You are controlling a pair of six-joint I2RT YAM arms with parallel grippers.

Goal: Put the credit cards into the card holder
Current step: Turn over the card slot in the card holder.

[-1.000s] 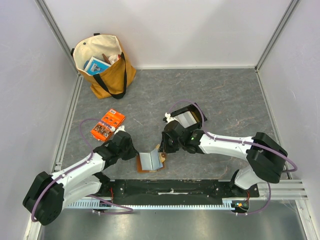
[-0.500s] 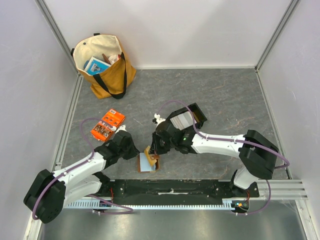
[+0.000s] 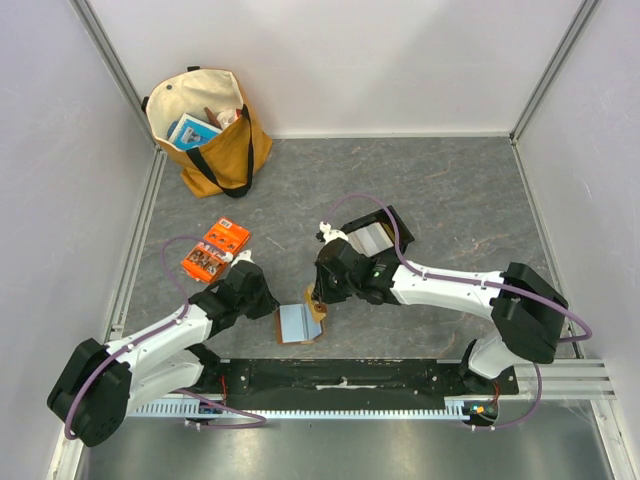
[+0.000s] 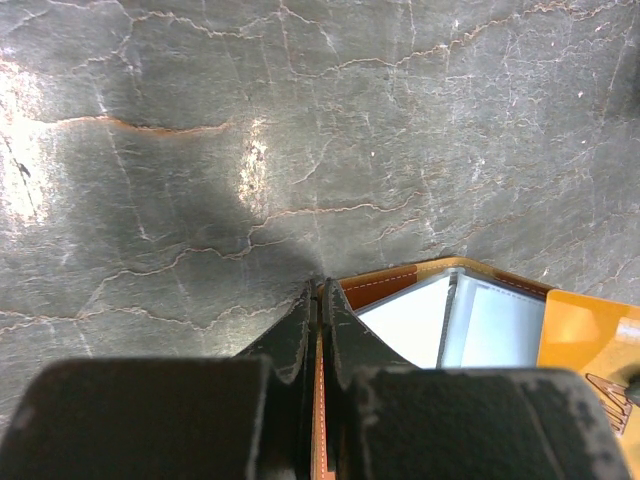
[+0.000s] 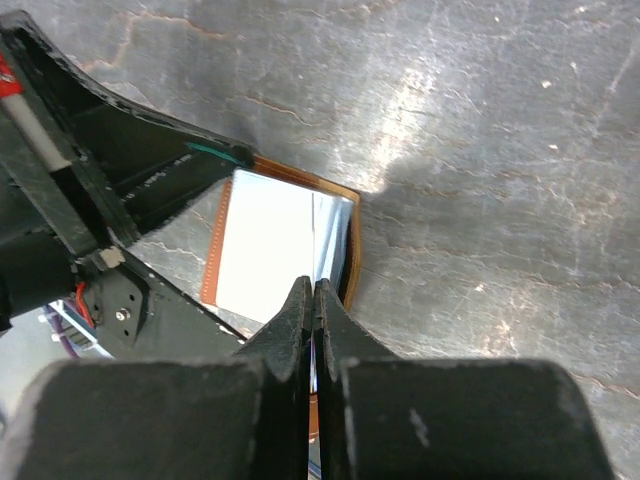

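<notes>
The brown card holder (image 3: 298, 325) lies open near the front edge, its pale inner pockets facing up. My left gripper (image 3: 272, 308) is shut on its left brown edge; in the left wrist view the stitched edge sits between the jaws (image 4: 320, 292) and the pale pockets (image 4: 450, 320) show to the right. My right gripper (image 3: 318, 302) is shut on a gold-orange card, with a thin pale edge between the jaws (image 5: 313, 286) above the open holder (image 5: 265, 245). Pale grey credit cards (image 3: 368, 240) lie stacked in a black tray (image 3: 400, 228) behind the right gripper.
An orange printed packet (image 3: 215, 250) lies left of centre. A tan tote bag (image 3: 208, 135) with items inside stands at the back left. A black rail (image 3: 340, 376) runs along the front edge. My left arm (image 5: 110, 180) fills the left of the right wrist view.
My right gripper swung the gold-orange card to the left over the holder, then back to the right. The left gripper has kept its hold and barely moved.
</notes>
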